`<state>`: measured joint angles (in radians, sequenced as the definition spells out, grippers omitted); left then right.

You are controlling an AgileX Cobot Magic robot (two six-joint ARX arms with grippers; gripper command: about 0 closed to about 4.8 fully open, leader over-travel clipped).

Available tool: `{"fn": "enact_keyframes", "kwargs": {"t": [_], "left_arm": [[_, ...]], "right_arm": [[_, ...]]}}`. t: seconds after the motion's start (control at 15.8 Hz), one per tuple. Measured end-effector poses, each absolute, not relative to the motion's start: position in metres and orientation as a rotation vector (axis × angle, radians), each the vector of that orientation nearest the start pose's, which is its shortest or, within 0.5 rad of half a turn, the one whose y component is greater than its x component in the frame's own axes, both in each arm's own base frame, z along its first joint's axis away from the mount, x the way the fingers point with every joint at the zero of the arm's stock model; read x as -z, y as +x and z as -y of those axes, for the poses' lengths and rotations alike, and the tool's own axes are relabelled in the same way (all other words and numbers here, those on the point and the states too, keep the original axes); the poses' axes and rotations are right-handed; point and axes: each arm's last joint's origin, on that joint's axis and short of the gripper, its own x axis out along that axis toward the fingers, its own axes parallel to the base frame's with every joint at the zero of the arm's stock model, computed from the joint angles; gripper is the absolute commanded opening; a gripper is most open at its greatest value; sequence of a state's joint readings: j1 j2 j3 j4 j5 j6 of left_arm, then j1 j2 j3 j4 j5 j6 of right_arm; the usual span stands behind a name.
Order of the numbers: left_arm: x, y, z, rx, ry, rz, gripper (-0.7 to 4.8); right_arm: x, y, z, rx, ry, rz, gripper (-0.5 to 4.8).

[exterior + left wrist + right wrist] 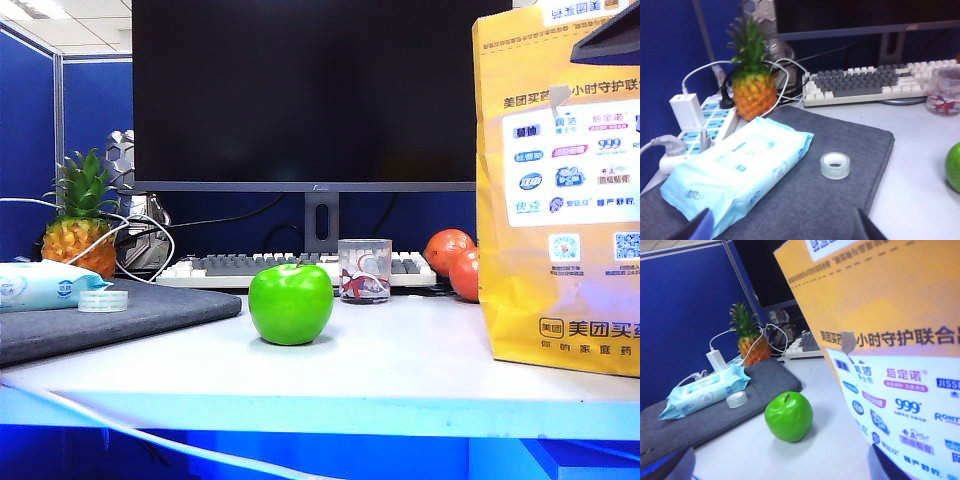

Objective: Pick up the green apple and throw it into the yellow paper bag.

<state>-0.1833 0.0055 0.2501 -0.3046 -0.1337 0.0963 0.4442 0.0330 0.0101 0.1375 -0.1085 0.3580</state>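
The apple (291, 303) is sitting upright on the bare white tabletop (400, 370), near the front edge and about midway along it, with nothing gripping it. The bag (560, 200) is standing tall just to its right, at the tabletop's right edge, apart from the apple. The left hand (785, 226) is hovering over the grey mat (815, 200) at the left edge, showing only two dark fingertips (866, 227); it is open and carrying nothing. The right hand (780, 465) is hanging beside the bag's printed face with its jaws spread wide, grasping nothing, the apple lying ahead of it. On the mat a wipes pack (45, 284) and a tape roll (103, 300) are lying. Farther back a glass (364, 270) is standing before the keyboard (230, 267), with a pineapple (80, 228) toward the far left corner.
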Motion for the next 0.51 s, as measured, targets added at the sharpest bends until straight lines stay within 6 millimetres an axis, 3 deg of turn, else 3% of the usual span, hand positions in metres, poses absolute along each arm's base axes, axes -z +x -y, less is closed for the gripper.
{"fn": "enact_keyframes", "kwargs": {"t": [0.51], "left_arm": [[-0.2143,0.0754,0.0099,0.052,0.108,-0.071,3.71]], "right_arm": [[-0.1778,0.0873,-0.0454,-0.571,0.368,0.015,4.79]]}}
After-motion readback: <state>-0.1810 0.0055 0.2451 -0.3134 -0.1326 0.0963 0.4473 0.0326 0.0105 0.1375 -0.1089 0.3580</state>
